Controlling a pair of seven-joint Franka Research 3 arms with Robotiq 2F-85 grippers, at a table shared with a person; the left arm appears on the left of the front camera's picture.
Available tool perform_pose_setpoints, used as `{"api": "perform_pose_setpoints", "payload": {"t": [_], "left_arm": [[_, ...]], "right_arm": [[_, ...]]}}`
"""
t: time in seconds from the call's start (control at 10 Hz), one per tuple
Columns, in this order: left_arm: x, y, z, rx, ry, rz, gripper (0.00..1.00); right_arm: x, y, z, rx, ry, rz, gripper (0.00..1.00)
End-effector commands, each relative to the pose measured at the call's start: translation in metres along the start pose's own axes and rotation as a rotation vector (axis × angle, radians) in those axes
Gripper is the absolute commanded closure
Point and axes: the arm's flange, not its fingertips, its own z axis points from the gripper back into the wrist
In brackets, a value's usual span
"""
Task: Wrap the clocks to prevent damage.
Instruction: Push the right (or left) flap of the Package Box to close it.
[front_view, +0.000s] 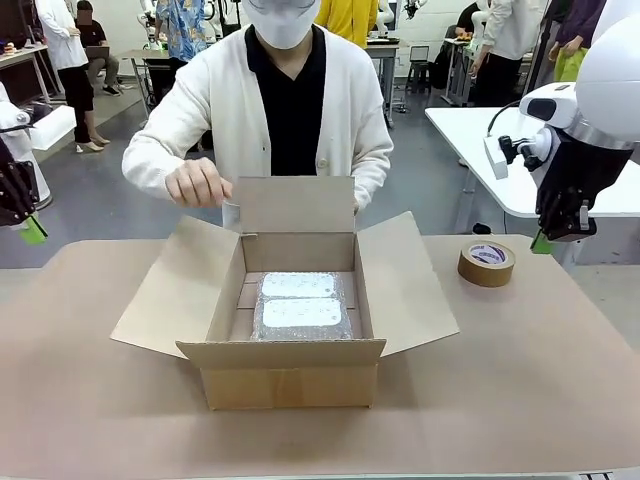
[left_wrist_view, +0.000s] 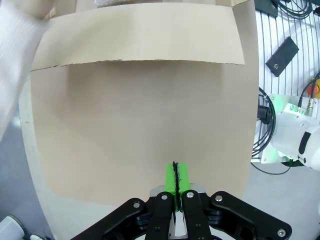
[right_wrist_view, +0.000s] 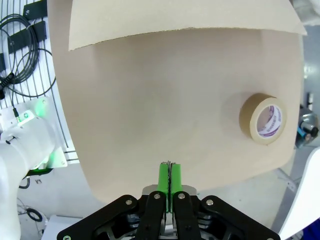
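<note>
Two bubble-wrapped bundles, the clocks (front_view: 300, 303), lie one behind the other inside an open cardboard box (front_view: 290, 375) at the table's middle. A person behind the box holds its rear flap (front_view: 290, 205) upright with one hand (front_view: 197, 184). My left gripper (front_view: 33, 231) hangs shut at the far left edge, well off the box; its green pads (left_wrist_view: 176, 178) press together with nothing between them. My right gripper (front_view: 541, 243) hangs shut at the right, above the table's far edge near the tape; its green pads (right_wrist_view: 169, 181) also meet empty.
A roll of brown tape (front_view: 487, 263) lies on the table right of the box, also seen as the tape roll (right_wrist_view: 263, 119). The box's side flaps (front_view: 170, 285) spread outward. Brown paper covers the table (front_view: 520, 400). A white table stands at the back right.
</note>
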Motion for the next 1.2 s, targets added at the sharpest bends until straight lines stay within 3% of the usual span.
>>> {"api": "perform_pose_setpoints", "payload": {"t": [0.0, 1.1], "left_arm": [[-0.0016, 0.0015, 0.0025, -0.008, 0.017, 0.001, 0.95], [-0.0016, 0.0015, 0.0025, -0.008, 0.017, 0.001, 0.95]], "right_arm": [[-0.0006, -0.0018, 0.0000, 0.007, 0.012, 0.001, 0.96], [-0.0006, -0.0018, 0.0000, 0.007, 0.012, 0.001, 0.96]]}}
